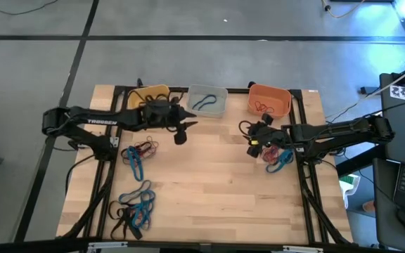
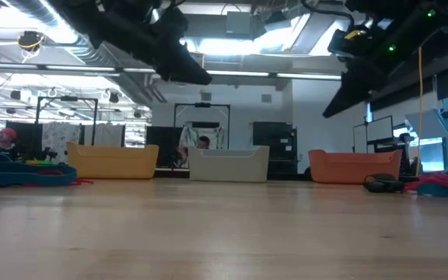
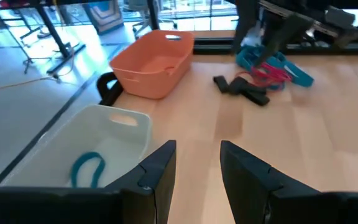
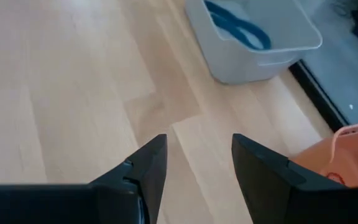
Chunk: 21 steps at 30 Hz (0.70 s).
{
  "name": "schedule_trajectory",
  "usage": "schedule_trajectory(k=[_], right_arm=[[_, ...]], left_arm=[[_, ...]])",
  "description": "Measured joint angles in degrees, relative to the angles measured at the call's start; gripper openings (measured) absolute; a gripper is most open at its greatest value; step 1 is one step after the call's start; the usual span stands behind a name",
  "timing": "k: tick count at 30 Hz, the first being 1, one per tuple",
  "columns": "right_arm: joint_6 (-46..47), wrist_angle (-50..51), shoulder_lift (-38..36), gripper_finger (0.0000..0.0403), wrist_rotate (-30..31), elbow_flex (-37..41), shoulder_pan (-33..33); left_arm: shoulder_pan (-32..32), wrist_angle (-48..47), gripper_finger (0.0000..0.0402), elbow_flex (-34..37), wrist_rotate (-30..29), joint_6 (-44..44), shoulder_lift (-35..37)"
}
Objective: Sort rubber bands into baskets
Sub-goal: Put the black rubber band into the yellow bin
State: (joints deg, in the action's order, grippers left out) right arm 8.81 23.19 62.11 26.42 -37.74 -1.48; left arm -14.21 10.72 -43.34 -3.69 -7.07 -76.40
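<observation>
Three baskets are lined along the bench's far edge. Both left gripper and right gripper are held above the bench with jaws parted and empty; rubber bands are left in piles near the side edges.

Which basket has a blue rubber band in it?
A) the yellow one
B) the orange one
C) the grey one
C: a blue rubber band lies inside the grey basket, seen from above and from both wrist cameras; the band in the orange basket is red.
</observation>
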Motion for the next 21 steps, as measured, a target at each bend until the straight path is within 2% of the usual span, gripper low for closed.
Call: schedule_trajectory(k=[11, 15, 21], right_arm=[[6.1, 15.8, 0.0, 0.0182, -7.3, 0.0, 4.9], [5.4, 16.3, 0.0, 0.0182, -12.4, 0.0, 7.4], [1.4, 15.3, 0.0, 0.0182, -22.8, 0.4, 7.1]], left_arm=[[1.2, 0.7, 0.0123, 0.9, -0.1, -1.8, -0.1], [1.2, 0.7, 0.0123, 0.9, -0.1, -1.9, -0.1], [1.2, 0.7, 0.0123, 0.9, -0.1, -1.9, -0.1]])
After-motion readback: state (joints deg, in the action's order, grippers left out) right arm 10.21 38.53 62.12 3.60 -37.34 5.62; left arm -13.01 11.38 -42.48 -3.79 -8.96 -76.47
